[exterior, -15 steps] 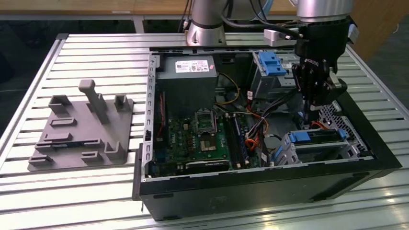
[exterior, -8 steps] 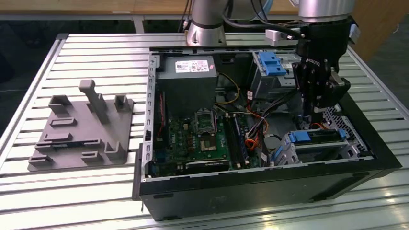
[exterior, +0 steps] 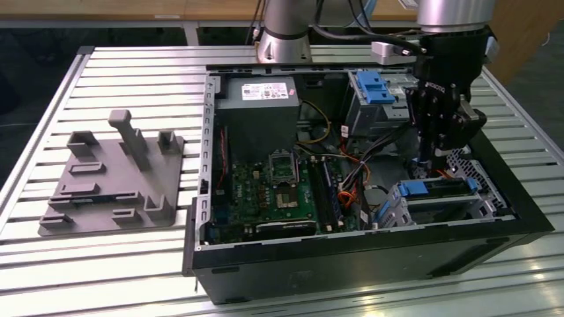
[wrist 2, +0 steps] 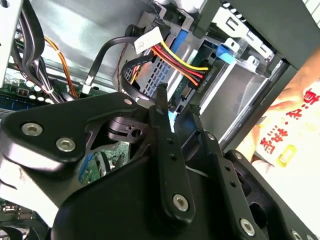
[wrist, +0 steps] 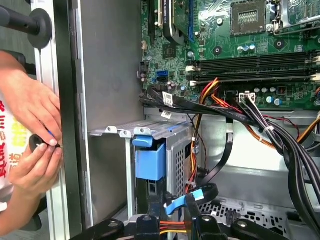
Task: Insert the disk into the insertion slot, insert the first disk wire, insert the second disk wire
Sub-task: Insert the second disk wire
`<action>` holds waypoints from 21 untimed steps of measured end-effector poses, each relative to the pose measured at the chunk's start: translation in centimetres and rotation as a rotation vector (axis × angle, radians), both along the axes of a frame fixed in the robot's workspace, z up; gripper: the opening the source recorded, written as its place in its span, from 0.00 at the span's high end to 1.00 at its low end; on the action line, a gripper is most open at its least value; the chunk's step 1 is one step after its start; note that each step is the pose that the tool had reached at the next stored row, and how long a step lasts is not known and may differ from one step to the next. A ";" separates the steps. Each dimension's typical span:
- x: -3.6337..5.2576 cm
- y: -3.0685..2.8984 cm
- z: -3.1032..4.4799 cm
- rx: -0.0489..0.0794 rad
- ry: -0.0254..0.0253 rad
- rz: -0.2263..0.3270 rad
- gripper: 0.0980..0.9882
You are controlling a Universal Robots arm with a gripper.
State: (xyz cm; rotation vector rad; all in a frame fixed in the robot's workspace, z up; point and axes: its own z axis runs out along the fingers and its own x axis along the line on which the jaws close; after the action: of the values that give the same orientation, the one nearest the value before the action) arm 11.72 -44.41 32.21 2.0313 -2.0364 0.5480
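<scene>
Disk (exterior: 439,189), silver-grey in a blue carrier, stands on edge inside the slot (exterior: 440,211). The slot is a small grey metal cage at lower right of the exterior view, in a corner of an open PC case (exterior: 352,261). In the second wrist view a black plug (wrist 2: 186,93) w/ yellow, red & orange wires sits against the disk's end. Gripper (exterior: 426,165) hangs tilted just above the cage. Its fingers (wrist 2: 167,145) are almost together, w/ a small blue plug (wrist: 174,203) on a black cable pinched btwn the tips, close to the disk's end.

Exterior view, centre: green motherboard (exterior: 273,191), w/ a grey power supply (exterior: 255,112) above it. Upper right: a taller bay (exterior: 374,89) w/ a blue latch. First wrist view: a person's hands (wrist: 32,145) just outside the case wall. A grey fixture plate (exterior: 115,185) lies at left on the slatted table (exterior: 105,72).
</scene>
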 end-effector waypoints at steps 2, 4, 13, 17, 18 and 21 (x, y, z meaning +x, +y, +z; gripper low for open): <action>0.03 0.00 -0.03 0.000 0.0071 -0.006 0.74; 0.02 0.00 -0.03 0.000 0.0077 -0.018 0.74; 0.04 0.01 -0.17 0.060 0.0178 -0.020 0.74; 0.05 -0.07 -0.17 0.097 0.0209 -0.020 0.74; 0.06 -0.07 -0.18 0.097 0.0238 -0.021 0.74; 0.06 -0.08 -0.18 0.084 0.0381 -0.022 0.74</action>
State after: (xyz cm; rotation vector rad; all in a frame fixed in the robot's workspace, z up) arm 11.78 -44.49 32.03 2.0468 -2.0896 0.4236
